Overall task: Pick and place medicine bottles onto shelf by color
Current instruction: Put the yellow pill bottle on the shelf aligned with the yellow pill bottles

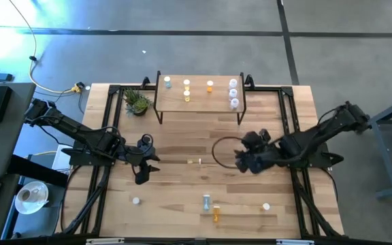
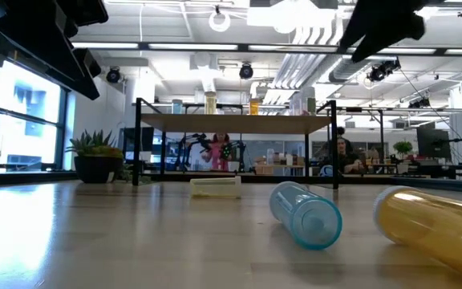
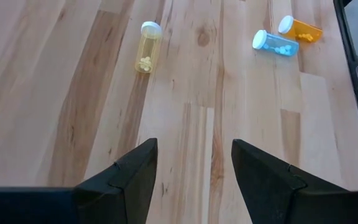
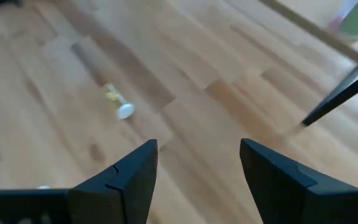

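Mid-table, a yellow bottle (image 1: 194, 161) lies on its side between two empty, parted grippers.
Left gripper nearest; a glancing pinch could roll it, missing the shelf (image 1: 199, 102).

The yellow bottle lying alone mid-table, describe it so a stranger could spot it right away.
Start at the shelf along the table's far edge and come toward the table's middle. The yellow bottle lies on its side there, between the left hand and the right hand. Unlike the blue bottle and orange bottle near the front edge, it lies alone.
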Robot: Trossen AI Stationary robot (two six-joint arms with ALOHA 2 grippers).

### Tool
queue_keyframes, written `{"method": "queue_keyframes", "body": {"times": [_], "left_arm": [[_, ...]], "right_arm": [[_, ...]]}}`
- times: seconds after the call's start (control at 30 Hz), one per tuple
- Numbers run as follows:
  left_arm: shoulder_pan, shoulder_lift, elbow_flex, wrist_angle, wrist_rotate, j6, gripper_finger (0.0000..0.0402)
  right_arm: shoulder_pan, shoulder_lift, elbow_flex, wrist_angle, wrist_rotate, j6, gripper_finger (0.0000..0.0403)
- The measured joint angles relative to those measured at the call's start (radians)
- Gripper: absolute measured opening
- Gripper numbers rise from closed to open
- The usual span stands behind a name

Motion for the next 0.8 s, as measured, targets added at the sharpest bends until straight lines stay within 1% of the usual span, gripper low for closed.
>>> {"method": "queue_keyframes", "body": {"times": [0.13, 0.27, 0.43, 0.53, 0.63, 0.7, 0.8], "left_arm": [[0.000, 0.000, 0.000, 0.000, 0.004, -0.003, 0.0197], [0.000, 0.000, 0.000, 0.005, 0.005, -0.021, 0.0197], [0.000, 0.000, 0.000, 0.011, 0.005, -0.028, 0.0197], [0.000, 0.000, 0.000, 0.042, -0.004, -0.028, 0.0197], [0.000, 0.009, 0.000, 0.106, -0.004, -0.016, 0.0197], [0.000, 0.018, 0.000, 0.148, 0.003, 0.032, 0.0197], [0.000, 0.023, 0.000, 0.219, 0.006, 0.118, 0.0197]], "right_arm": [[0.090, 0.005, 0.000, 0.003, 0.016, 0.069, 0.0220], [0.156, 0.027, 0.000, 0.032, 0.017, 0.133, 0.0220], [0.197, 0.080, 0.000, 0.100, 0.028, 0.133, 0.0220], [0.202, 0.115, 0.000, 0.141, 0.071, 0.130, 0.0220], [0.202, 0.146, 0.000, 0.175, 0.139, 0.127, 0.0220], [0.202, 0.160, 0.000, 0.187, 0.184, 0.126, 0.0220], [0.202, 0.169, 0.000, 0.187, 0.224, 0.117, 0.0220]]}}
